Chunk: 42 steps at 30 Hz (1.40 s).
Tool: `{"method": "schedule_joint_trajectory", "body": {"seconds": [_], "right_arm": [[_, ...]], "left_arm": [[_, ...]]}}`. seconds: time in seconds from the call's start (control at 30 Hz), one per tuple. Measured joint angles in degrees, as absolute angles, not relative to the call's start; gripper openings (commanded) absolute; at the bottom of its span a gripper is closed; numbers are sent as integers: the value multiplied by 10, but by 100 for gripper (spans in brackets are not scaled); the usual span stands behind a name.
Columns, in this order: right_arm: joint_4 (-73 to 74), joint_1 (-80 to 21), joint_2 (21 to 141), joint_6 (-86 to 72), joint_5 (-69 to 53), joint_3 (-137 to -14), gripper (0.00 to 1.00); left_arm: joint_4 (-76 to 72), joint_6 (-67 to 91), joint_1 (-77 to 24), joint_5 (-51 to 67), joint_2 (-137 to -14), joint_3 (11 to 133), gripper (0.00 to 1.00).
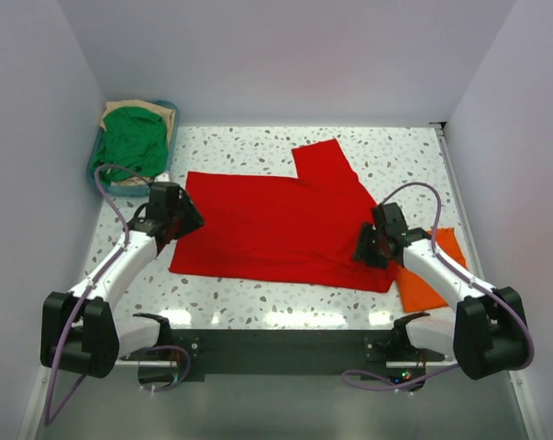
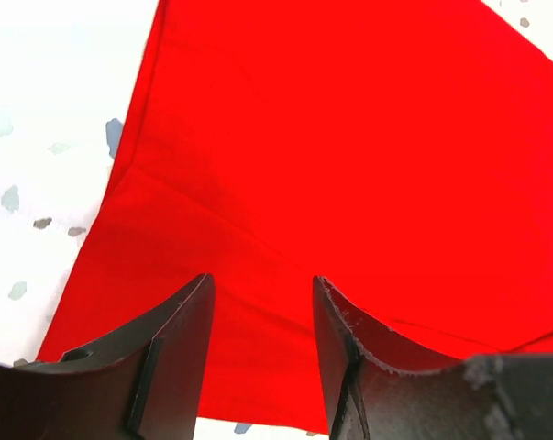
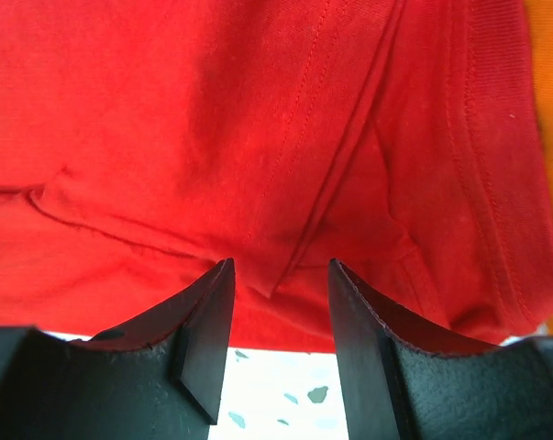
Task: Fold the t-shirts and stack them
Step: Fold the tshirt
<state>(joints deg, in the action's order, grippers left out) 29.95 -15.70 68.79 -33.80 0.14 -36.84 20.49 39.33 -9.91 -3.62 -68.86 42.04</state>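
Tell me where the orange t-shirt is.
In the top view the orange t-shirt lies at the near right of the table, against the right edge of the red t-shirt, with the right arm crossing over it.

Lab test cell: white walls enclosing speckled table.

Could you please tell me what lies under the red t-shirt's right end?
An orange t-shirt sticks out from beneath the red t-shirt; how far it extends underneath is covered.

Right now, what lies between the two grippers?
The red t-shirt, spread out, fills the stretch from left gripper to right gripper, seen in the top view.
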Motion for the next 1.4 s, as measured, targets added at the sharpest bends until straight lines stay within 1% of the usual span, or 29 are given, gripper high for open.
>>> {"method": "schedule_joint_trajectory", "body": {"seconds": [0.2,0.3,0.37,0.4,0.43,0.5,0.53,0.6,0.63,0.83,1.0,1.17,1.4], "right_arm": [[259,-161,718,-352,4,-355,49],[246,-162,729,-357,4,-351,47],[241,-163,731,-362,4,-351,44],[238,-164,731,-364,4,-351,41],[236,-165,731,-366,4,-351,36],[230,-168,731,-368,4,-351,28],[229,-168,731,-371,4,-351,23],[227,-169,731,-374,4,-351,17],[226,-169,731,-375,4,-351,12],[227,-169,731,-379,3,-352,3],[232,-169,735,-380,3,-378,0],[232,-174,752,-380,3,-429,0],[229,-192,830,-382,4,-505,0]], "left_arm": [[206,359,-99,-19,-661,428,52],[206,348,-99,-14,-644,428,52],[206,344,-99,-13,-638,428,52],[206,342,-99,-12,-636,428,52],[206,339,-99,-11,-635,427,52],[204,336,-99,-10,-633,425,52],[204,335,-99,-6,-633,424,52],[203,333,-99,-2,-632,420,52],[202,333,-99,0,-632,418,52],[202,333,-99,6,-630,413,52],[198,333,-99,9,-628,407,52],[197,332,-99,11,-627,404,52],[197,331,-99,13,-627,404,52]]}}
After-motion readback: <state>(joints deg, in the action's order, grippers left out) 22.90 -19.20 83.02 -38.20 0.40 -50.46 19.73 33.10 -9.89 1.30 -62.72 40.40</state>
